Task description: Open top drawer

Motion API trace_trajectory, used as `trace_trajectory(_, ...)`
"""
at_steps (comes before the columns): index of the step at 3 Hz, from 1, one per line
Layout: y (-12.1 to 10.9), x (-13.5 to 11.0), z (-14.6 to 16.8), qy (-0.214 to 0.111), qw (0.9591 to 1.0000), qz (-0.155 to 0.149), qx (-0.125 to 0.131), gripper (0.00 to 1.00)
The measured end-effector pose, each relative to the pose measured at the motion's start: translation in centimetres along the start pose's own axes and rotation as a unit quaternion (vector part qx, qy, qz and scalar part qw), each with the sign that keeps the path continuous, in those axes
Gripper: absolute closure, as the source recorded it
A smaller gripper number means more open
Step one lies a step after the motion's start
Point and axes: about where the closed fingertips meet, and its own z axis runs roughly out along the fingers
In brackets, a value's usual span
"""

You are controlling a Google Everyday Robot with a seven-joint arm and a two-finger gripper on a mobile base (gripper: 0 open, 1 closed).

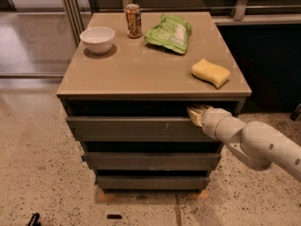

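Pincer [196, 115] — whether clenched or released, unclear — at upper edge of top drawer [136, 126].

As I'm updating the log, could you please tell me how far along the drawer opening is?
Done: the gripper is at the upper edge of the top drawer, near its right end. In hand: getting a hold on that edge. Left: the whole pull; the drawer looks shut, none of its inside showing.

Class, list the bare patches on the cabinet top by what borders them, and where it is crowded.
Widest free patch: the front half of the cabinet top, between the bowl and the sponge. The back is crowded: can beside green bag. The gripper sits at the upper edge of the top drawer, right side.
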Motion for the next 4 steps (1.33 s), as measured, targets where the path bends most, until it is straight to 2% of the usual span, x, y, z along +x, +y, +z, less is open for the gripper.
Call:
trace_trajectory(2, 0.9, 0.5, 0.2, 0.038, 0.9991, 0.005, -0.02, 1.0)
trace_trajectory(3, 0.5, 1.3, -0.4, 0.073, 0.9969, 0.01, -0.027, 1.0)
trace_trajectory(4, 1.7, 1.2, -0.4, 0.095, 0.9943, 0.017, -0.046, 1.0)
